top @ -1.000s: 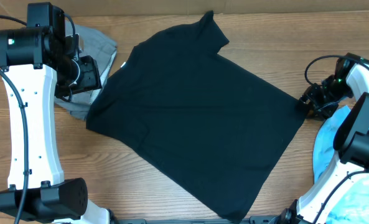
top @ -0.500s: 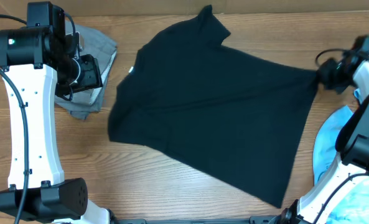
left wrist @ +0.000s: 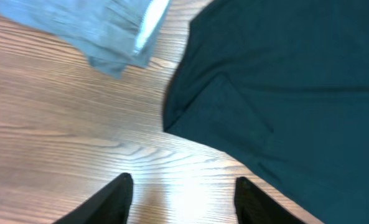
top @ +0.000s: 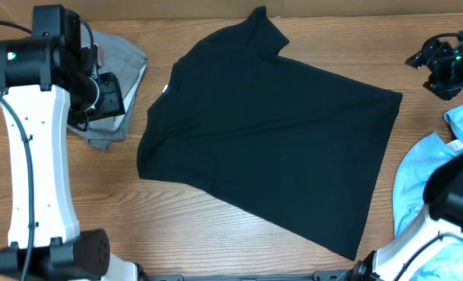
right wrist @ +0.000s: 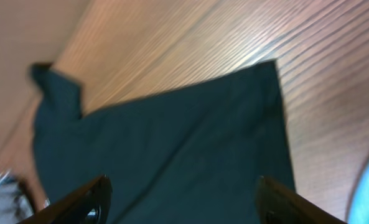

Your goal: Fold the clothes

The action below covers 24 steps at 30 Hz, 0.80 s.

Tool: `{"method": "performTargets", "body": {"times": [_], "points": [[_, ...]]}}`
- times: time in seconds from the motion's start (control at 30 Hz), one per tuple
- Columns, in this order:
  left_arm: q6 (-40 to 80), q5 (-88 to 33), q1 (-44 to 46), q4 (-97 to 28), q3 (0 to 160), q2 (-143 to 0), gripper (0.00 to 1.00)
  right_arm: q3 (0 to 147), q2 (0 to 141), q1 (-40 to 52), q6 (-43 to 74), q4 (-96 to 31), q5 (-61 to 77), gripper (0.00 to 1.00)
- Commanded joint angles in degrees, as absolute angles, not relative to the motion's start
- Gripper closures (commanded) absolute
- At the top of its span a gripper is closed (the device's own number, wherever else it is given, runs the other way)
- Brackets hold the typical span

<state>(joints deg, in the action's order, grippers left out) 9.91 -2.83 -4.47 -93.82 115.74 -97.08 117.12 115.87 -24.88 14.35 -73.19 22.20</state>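
Black T-shirt (top: 270, 133) lies flat mid the table (top: 98, 195), its long axis running from collar at left to hem at right. The left gripper (left wrist: 183, 186) hovers partly open and empty beside the collar end. The right gripper (right wrist: 182, 186), wider open and empty, hangs past the hem corner. One T-shirt, one grey trousers (top: 122, 62), one light-blue shirt (top: 418, 179).

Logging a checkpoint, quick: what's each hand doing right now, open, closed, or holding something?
Left hand: open, holding nothing.
Right hand: open, holding nothing.
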Motion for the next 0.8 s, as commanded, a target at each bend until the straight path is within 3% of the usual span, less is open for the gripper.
{"method": "performTargets", "body": {"times": [0.0,0.07,0.37,0.53,0.77], "points": [[9.4,2.5,-4.2,-94.3,116.2,-91.5,0.38,120.1,104.3,-23.0,12.8,-76.3,24.1,0.23],[9.4,3.0,-4.2,-94.2,116.2,-90.5,0.32,120.1,100.5,-21.9,12.8,-79.2,24.0,0.23],[4.7,-7.3,-4.1,-91.2,107.6,-91.8,0.28,118.1,95.3,-13.3,16.0,-95.9,15.1,0.25],[-1.3,-16.4,-3.1,-81.3,95.2,-93.9,0.27,108.2,95.4,-9.7,18.2,-91.9,14.6,0.25],[-3.2,-16.0,2.9,-68.3,85.3,-102.6,0.32,87.9,95.4,-9.3,21.3,-79.7,15.1,0.25]]}}
